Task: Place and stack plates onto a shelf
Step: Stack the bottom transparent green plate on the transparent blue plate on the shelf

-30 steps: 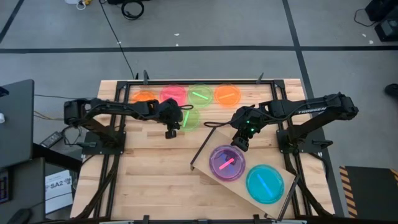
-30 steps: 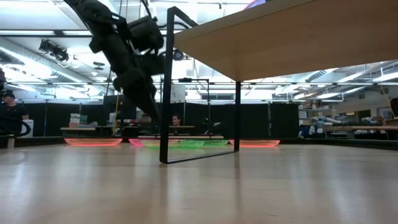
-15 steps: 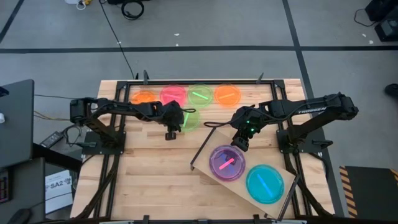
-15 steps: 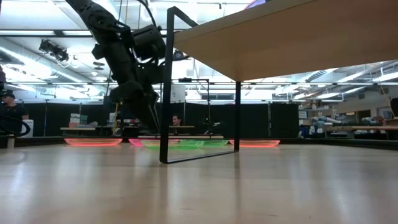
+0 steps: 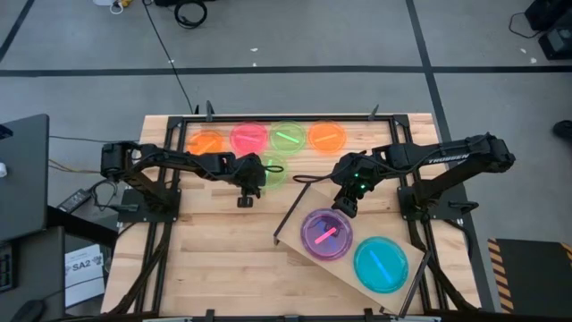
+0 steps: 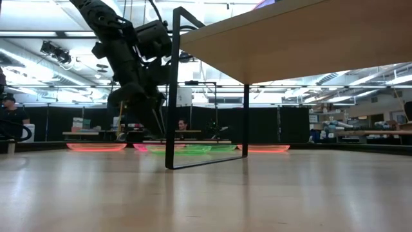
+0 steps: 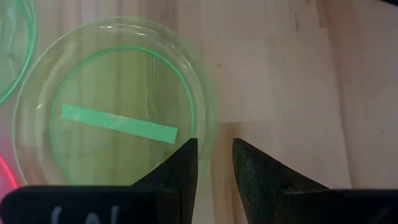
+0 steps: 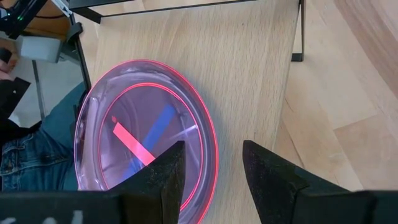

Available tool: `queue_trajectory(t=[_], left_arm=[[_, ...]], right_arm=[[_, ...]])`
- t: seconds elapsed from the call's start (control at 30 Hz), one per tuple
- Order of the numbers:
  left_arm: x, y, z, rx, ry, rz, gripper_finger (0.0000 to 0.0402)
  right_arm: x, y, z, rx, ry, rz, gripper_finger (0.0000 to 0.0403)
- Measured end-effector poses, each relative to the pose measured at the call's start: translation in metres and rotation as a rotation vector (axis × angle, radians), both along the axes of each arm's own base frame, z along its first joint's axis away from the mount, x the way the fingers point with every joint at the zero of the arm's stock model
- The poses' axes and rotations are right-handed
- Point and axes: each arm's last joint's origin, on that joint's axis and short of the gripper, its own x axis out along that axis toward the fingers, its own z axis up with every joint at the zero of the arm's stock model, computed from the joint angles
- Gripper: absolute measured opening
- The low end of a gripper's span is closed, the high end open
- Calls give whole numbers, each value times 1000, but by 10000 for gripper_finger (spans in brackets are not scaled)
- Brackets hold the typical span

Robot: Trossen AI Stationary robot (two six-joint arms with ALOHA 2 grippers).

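The left gripper (image 7: 214,163), fingers parted and empty, straddles the green plate (image 7: 115,106) rim (right gripper (image 8: 211,165) likewise open).

My workstation from above: a plank tabletop (image 5: 223,259) on a grey floor crossed by dark tape lines (image 5: 268,70). A black monitor (image 5: 22,174) stands off the table's left side, a white labelled box (image 5: 85,266) on the floor below it. A coiled black cable (image 5: 189,11) lies at the top. At table height, ceiling strip lights (image 6: 335,80) run over a dark-curtained room. Beyond the table's edge, a person's jeans-clad leg (image 8: 37,155) shows.
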Motion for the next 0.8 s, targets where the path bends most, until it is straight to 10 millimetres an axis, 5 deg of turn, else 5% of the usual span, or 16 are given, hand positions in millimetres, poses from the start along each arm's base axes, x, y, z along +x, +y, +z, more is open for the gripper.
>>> queue_trajectory(t=[0.8], left_arm=[[6, -1, -7, 9, -11, -3, 107]], right_arm=[[0, 0, 0, 0, -1, 0, 166]])
